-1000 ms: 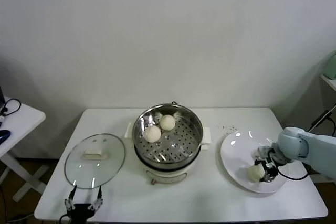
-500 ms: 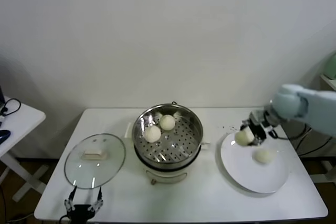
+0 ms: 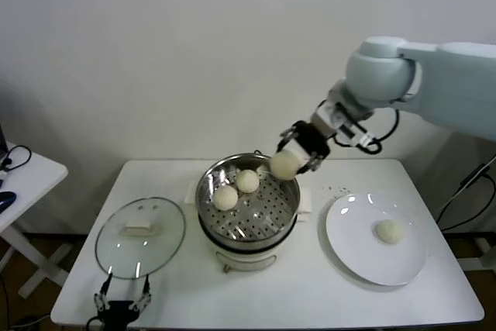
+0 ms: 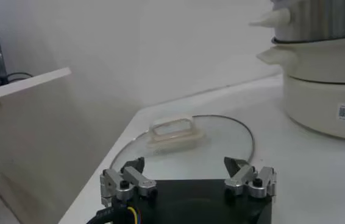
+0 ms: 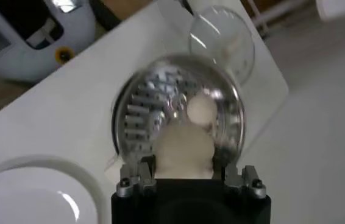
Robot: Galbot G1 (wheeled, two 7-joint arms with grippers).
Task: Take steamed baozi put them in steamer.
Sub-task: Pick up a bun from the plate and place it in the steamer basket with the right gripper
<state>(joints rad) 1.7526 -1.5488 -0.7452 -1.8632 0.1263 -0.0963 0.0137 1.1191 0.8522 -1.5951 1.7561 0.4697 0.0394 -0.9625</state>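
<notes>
We see the right gripper (image 3: 297,151) clamped on a baozi (image 3: 284,164) above the steamer's (image 3: 288,178) right rim, mid-table. The left gripper (image 3: 121,305), fingers apart, rests at the table's front-left edge.

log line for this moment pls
right gripper: shut on baozi, over steamer rim | in steamer: two baozi | plate: one baozi | left gripper: open, parked near glass lid

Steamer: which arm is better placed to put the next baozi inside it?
The right. Its end effector already holds a baozi over the steamer rim. The left end effector sits open at the table's near edge, beside the glass lid.
</notes>
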